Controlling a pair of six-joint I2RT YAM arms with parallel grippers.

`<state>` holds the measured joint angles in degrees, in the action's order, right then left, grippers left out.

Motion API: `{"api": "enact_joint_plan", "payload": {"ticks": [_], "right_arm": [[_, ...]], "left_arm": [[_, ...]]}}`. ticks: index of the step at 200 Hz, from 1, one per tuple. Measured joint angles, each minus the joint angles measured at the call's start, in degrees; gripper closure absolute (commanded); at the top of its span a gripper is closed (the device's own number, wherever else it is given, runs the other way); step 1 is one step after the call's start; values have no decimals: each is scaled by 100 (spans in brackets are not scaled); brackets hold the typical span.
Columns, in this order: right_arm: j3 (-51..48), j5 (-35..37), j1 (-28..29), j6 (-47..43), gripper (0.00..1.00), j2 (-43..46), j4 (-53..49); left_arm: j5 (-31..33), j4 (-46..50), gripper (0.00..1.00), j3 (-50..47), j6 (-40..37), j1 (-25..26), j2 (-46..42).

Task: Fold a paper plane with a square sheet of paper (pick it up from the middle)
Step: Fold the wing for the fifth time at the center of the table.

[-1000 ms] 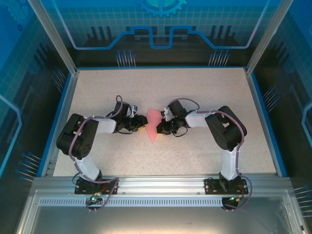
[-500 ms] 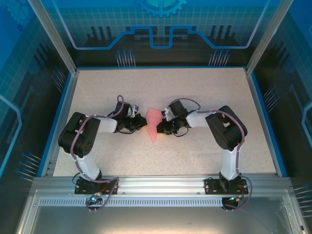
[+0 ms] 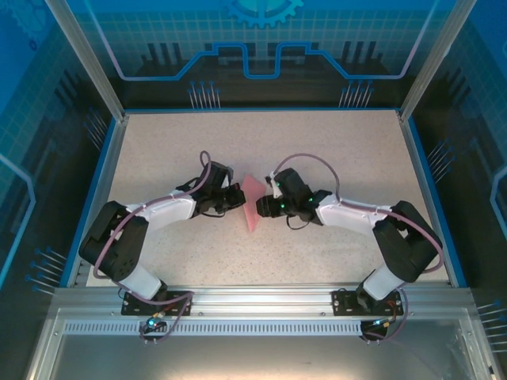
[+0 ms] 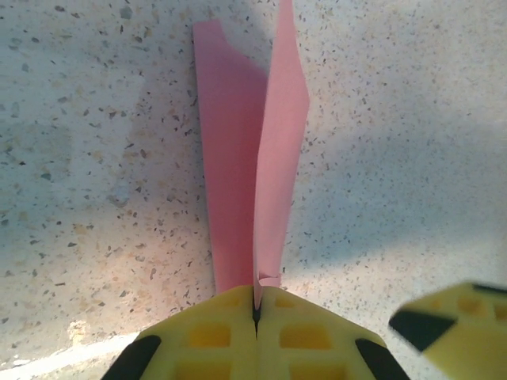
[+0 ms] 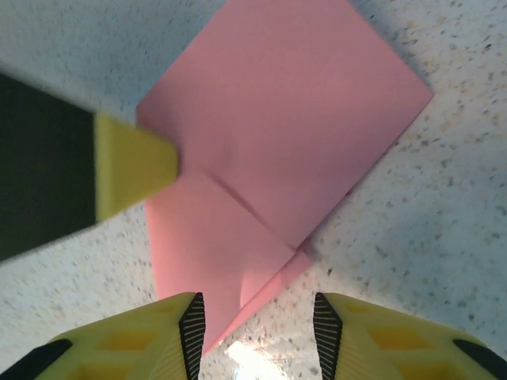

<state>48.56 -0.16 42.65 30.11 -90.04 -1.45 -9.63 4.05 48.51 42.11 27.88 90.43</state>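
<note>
Left claw (image 4: pixel 255 307) is clamped tight: its two yellow ribbed fingers (image 4: pixel 206 340) press flat together with no gap and pinch the near end of an upright flap of the pink-red folded paper plane (image 4: pixel 238 158). Right claw (image 5: pixel 257 317) stands partly open, its yellow fingers (image 5: pixel 158 340) apart. A pointed corner of the paper plane reaches into the gap between them and neither finger clamps it.

Everything rests on a pale speckled stone-look tabletop (image 3: pixel 317 150) with a blue rim. From the near edge, the black-and-white left arm (image 3: pixel 162 212) and the black-and-white right arm (image 3: pixel 356 215) stretch inward and meet at the middle of the table.

The paper plane lies there between the two claws, the left claw at its left side and the right claw at its right. Its wide end points far and its narrow tip points near. One layer lies flat on the table while another stands up along a lengthwise crease. From the right wrist it shows a broad flat panel with a diagonal crease, and one of the left claw's yellow fingers touches its edge. A blurred yellow fingertip of the right claw sits just beside the left claw's closed fingers.
</note>
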Motion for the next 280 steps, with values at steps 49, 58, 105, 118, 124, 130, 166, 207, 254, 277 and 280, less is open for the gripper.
{"api": "enact_joint_plan", "payload": {"ticks": [49, 58, 105, 118, 124, 130, 166, 207, 254, 277, 280], "right_arm": [[-1040, 1025, 866, -610, 61, 155, 1215], [-1169, 1102, 960, -743, 63, 153, 1421], [-1296, 1327, 1379, -1303, 63, -87, 2485], [-1292, 1329, 1432, -1377, 62, -240, 2704], [-1287, 1329, 1440, -1405, 62, -334, 2787], [-1287, 1329, 1443, -1416, 62, -409, 2852], [-1279, 1375, 1443, -1432, 64, -809, 3136], [-1187, 1390, 1440, -1388, 75, -1104, 3348], [-1145, 1414, 1429, -1370, 89, -1119, 3386], [-1147, 1405, 1403, -1482, 92, -1095, 3309], [-1147, 1397, 1401, -1523, 92, -1080, 3289]], "left_arm": [[581, 472, 93, 96, 251, 256, 0], [651, 518, 93, 96, 304, 269, 0], [881, 693, 94, 98, 529, 350, 0], [892, 728, 94, 98, 592, 365, 0], [898, 737, 94, 98, 605, 365, 0], [898, 750, 94, 98, 610, 365, 0], [901, 769, 92, 98, 734, 365, -9], [901, 772, 92, 101, 774, 369, -39], [896, 772, 86, 129, 870, 369, -131], [868, 774, 76, 129, 881, 356, -138], [855, 772, 75, 129, 876, 348, -136]]}}
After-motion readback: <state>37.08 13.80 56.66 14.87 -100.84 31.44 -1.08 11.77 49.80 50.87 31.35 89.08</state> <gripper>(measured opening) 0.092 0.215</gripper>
